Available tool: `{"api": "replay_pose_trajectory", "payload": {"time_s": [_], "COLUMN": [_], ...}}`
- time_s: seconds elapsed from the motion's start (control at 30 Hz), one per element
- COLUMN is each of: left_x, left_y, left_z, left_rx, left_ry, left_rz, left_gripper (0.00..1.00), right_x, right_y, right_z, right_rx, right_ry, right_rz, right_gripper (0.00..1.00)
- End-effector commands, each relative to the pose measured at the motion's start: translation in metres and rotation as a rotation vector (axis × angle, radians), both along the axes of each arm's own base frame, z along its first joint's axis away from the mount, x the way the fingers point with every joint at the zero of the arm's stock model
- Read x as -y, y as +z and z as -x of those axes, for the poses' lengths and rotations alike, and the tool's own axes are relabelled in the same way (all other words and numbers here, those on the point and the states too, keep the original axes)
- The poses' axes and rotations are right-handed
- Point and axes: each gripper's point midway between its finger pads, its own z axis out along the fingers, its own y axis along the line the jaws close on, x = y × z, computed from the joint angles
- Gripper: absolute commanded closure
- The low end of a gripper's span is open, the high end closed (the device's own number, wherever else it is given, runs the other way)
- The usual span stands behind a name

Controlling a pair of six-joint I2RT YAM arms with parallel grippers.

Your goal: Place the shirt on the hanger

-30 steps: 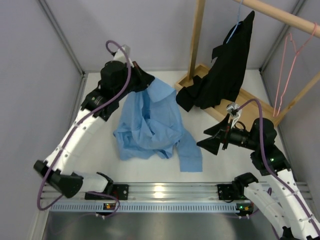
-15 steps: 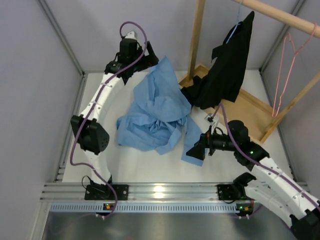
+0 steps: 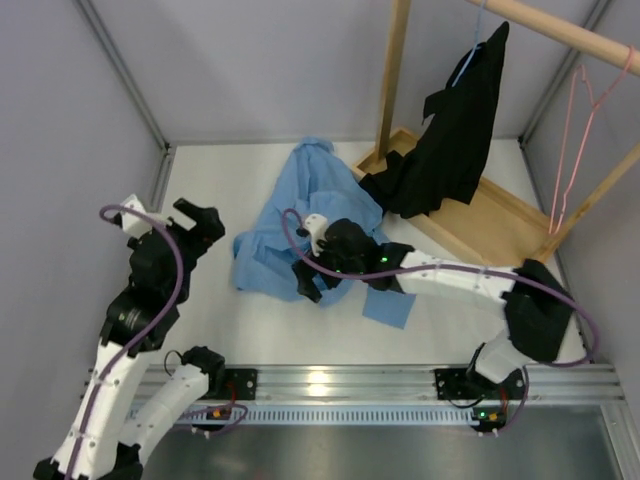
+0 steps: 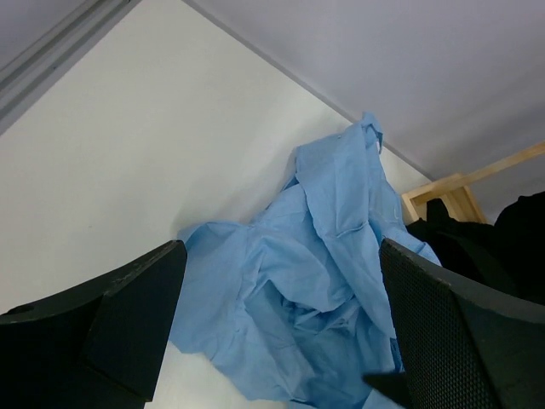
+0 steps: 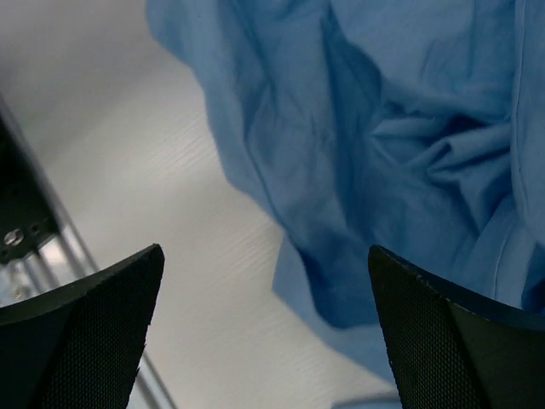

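shirt: the shirt [image 3: 300,215] is a crumpled heap on the white desk [image 3: 255,322], roughly mid-desk. One end reaches up toward the back wall and a flap sticks out at the near-right. It isn't on any hanger.
pink hanger: the pink hanger [image 3: 572,140] dangles by its hook from the wooden rail [image 3: 560,30] on the far right. It's bare and well apart from the shirt.
left tool: the left tool [image 3: 197,224] is off to the left of the heap, fingers spread wide, with nothing in them. There's bare desk between it and the fabric.
right tool: the right arm is stretched way across, so the right tool [image 3: 312,280] sits over the near edge of the heap. Its fingers are spread too. Can't tell whether they actually touch the cloth, but they aren't pinching any.
left wrist view: looks between its two dark fingers straight at the blue pile, with wrinkles everywhere and white desk in front of it.
right wrist view: blue folds fill most of the picture, with a strip of desk lower left and both fingers wide apart at the bottom corners.
black garment: the black garment [image 3: 460,130] hangs off a light blue hanger [image 3: 467,62] on the same rail. Its lower end pools on the wooden tray [image 3: 500,222] just beside the shirt's right edge; whether they touch, I can't say.
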Motion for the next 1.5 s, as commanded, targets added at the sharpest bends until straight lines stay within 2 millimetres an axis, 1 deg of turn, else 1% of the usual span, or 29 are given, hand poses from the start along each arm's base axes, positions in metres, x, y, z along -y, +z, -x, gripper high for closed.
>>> {"api": "replay_pose_trajectory", "payload": {"time_s": [0.0,0.03,0.07,0.1,0.13,0.17,0.2,0.27,0.3,0.33,0.37,0.43,0.47,0.5,0.53,0.57,0.63,0.67,0.7,0.77,0.8,0.87,0.9,0.97,1.07,1.13,1.3,1.4,1.47], "left_x": [-0.003,-0.005,-0.005,-0.002,-0.001,0.001,0.009,0.017,0.022,0.027,0.028,0.028,0.029,0.031,0.035,0.038,0.047,0.057,0.065,0.092,0.102,0.129,0.152,0.168,0.166,0.159,0.137,0.127,0.12], "left_y": [0.0,0.006,0.009,0.011,0.014,0.016,0.014,0.007,0.004,-0.006,-0.01,-0.02,-0.028,-0.031,-0.035,-0.042,-0.052,-0.058,-0.07,-0.087,-0.104,-0.098,-0.093,-0.091,-0.103,-0.115,-0.166,-0.174,-0.17], "left_z": [0.024,0.035,0.039,0.044,0.048,0.051,0.052,0.052,0.052,0.052,0.051,0.05,0.048,0.048,0.048,0.047,0.043,0.043,0.04,0.039,0.04,0.033,0.044,0.042,0.033,0.023,0.009,0.002,-0.004], "left_rx": [0.006,0.027,0.032,0.035,0.036,0.04,0.035,0.012,0.004,-0.018,-0.029,-0.051,-0.072,-0.078,-0.089,-0.106,-0.128,-0.142,-0.164,-0.226,-0.26,-0.192,-0.164,-0.084,-0.062,-0.074,-0.169,-0.175,-0.152], "left_ry": [-0.056,-0.079,-0.093,-0.122,-0.146,-0.17,-0.219,-0.283,-0.315,-0.348,-0.356,-0.354,-0.358,-0.362,-0.379,-0.385,-0.399,-0.442,-0.47,-0.577,-0.619,-0.723,-0.86,-0.911,-0.84,-0.771,-0.59,-0.527,-0.484], "left_rz": [-0.036,-0.051,-0.056,-0.059,-0.085,-0.095,-0.099,-0.137,-0.145,-0.157,-0.16,-0.164,-0.165,-0.162,-0.141,-0.128,-0.075,-0.045,-0.023,0.064,0.092,0.197,0.266,0.399,0.4,0.373,0.356,0.32,0.302], "left_gripper": [0.02,0.02,0.02,0.02,0.02,0.02,0.02,0.02,0.02,0.02,0.02,0.02,0.02,0.02,0.02,0.02,0.02,0.02,0.02,0.02,0.02,0.02,0.02,0.02,0.02,0.02,0.08,0.08,0.15], "right_x": [-0.033,-0.049,-0.054,-0.066,-0.07,-0.073,-0.081,-0.087,-0.092,-0.095,-0.098,-0.099,-0.102,-0.098,-0.097,-0.093,-0.084,-0.08,-0.07,-0.06,-0.048,-0.044,-0.039,-0.035,-0.033,-0.031,-0.024,-0.024,-0.024], "right_y": [-0.023,-0.016,-0.024,-0.043,-0.051,-0.073,-0.07,-0.082,-0.087,-0.087,-0.084,-0.065,-0.038,-0.03,-0.016,0.011,0.035,0.055,0.06,0.075,0.076,0.085,0.086,0.09,0.093,0.097,0.111,0.118,0.12], "right_z": [-0.044,-0.053,-0.062,-0.068,-0.071,-0.074,-0.078,-0.074,-0.066,-0.062,-0.056,-0.047,-0.042,-0.04,-0.038,-0.035,-0.036,-0.03,-0.042,-0.046,-0.059,-0.057,-0.062,-0.065,-0.064,-0.067,-0.07,-0.065,-0.062], "right_rx": [0.129,0.14,0.149,0.127,0.124,0.112,0.121,0.104,0.078,0.066,0.047,0.037,0.04,0.034,0.014,0.012,-0.064,-0.1,-0.133,-0.223,-0.254,-0.328,-0.332,-0.332,-0.338,-0.35,-0.353,-0.352,-0.36], "right_ry": [-0.005,-0.001,-0.015,-0.007,0.0,0.005,0.006,0.035,0.072,0.091,0.112,0.129,0.133,0.123,0.094,0.078,0.031,0.053,0.014,-0.012,-0.044,-0.029,-0.039,-0.055,-0.041,-0.04,-0.031,-0.007,0.007], "right_rz": [0.11,0.1,0.13,0.166,0.18,0.219,0.212,0.229,0.225,0.212,0.193,0.143,0.075,0.056,0.022,-0.026,-0.095,-0.146,-0.172,-0.236,-0.255,-0.312,-0.335,-0.347,-0.359,-0.375,-0.418,-0.432,-0.437], "right_gripper": [0.01,0.01,0.01,0.02,0.03,0.05,0.08,0.27,0.38,0.61,0.7,0.87,0.92,1.0,1.0,1.0,1.0,1.0,1.0,1.0,1.0,1.0,1.0,1.0,1.0,1.0,1.0,1.0,1.0]}}
